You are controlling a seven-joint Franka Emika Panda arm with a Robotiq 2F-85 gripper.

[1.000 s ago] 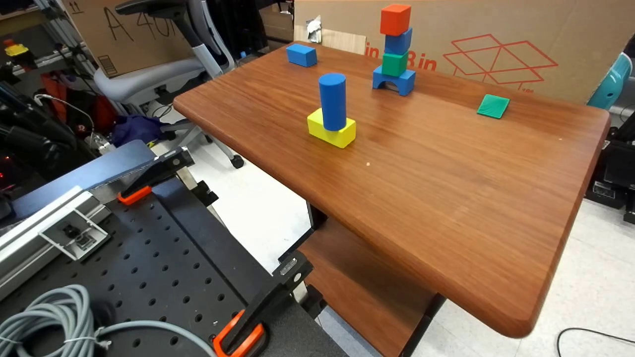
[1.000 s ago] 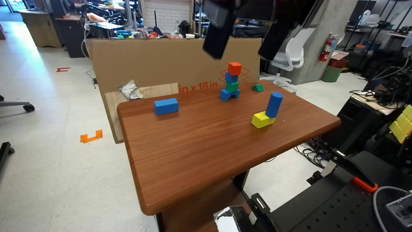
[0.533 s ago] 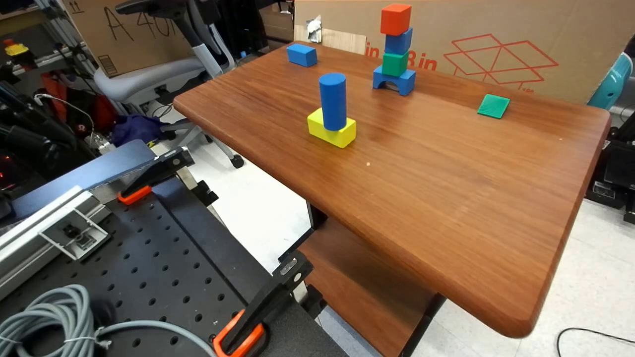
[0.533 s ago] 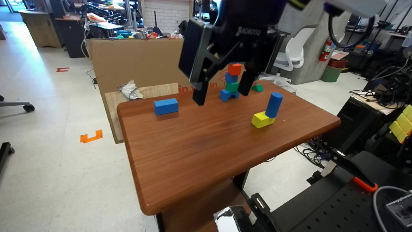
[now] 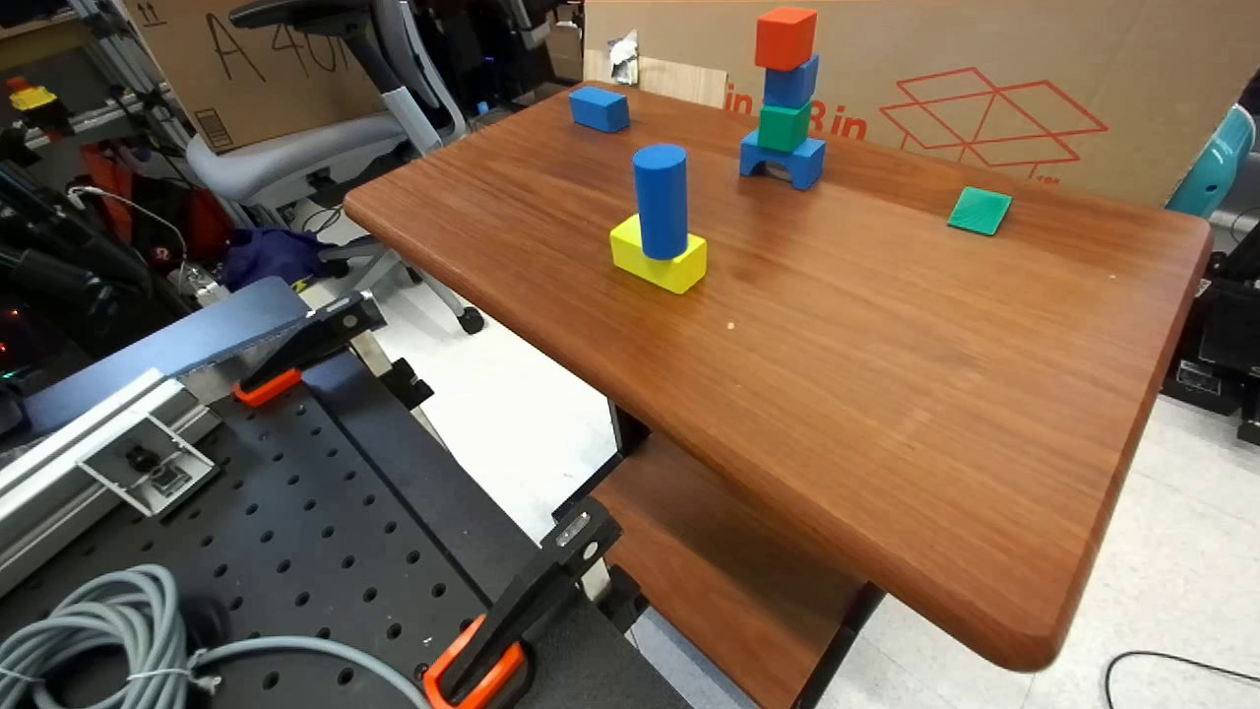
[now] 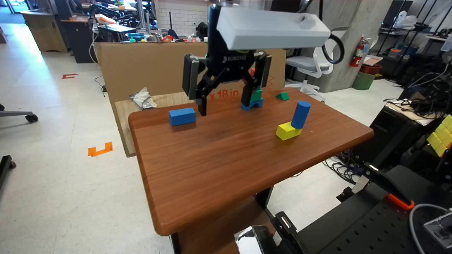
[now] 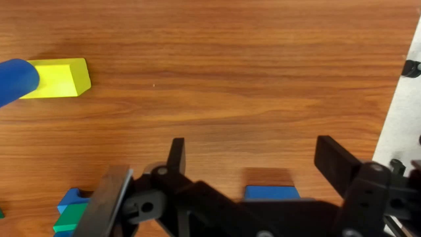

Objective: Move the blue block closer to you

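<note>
The blue block [image 5: 598, 109] lies flat on the brown table near a far corner in an exterior view. It also shows whole in an exterior view [image 6: 182, 116], near the table's back left edge. My gripper [image 6: 224, 102] is open and empty, above the table and to the right of the block there. In the wrist view the open fingers [image 7: 251, 151] stand wide apart over bare wood. There the blue block [image 7: 271, 192] shows at the bottom, partly hidden behind the gripper body. The gripper does not touch it.
A stack of blocks [image 5: 785, 128] has an arched blue base, green, blue and a red top. A blue cylinder [image 5: 661, 202] stands on a yellow block [image 5: 679, 271]. A green block [image 5: 979, 211] lies apart. A cardboard sheet [image 6: 159, 67] stands behind the table [image 6: 212, 169].
In an exterior view my gripper has come down from the top edge, then moved left and farther from the camera, toward the blue block. The fingers stay open. The blocks have not moved.
</note>
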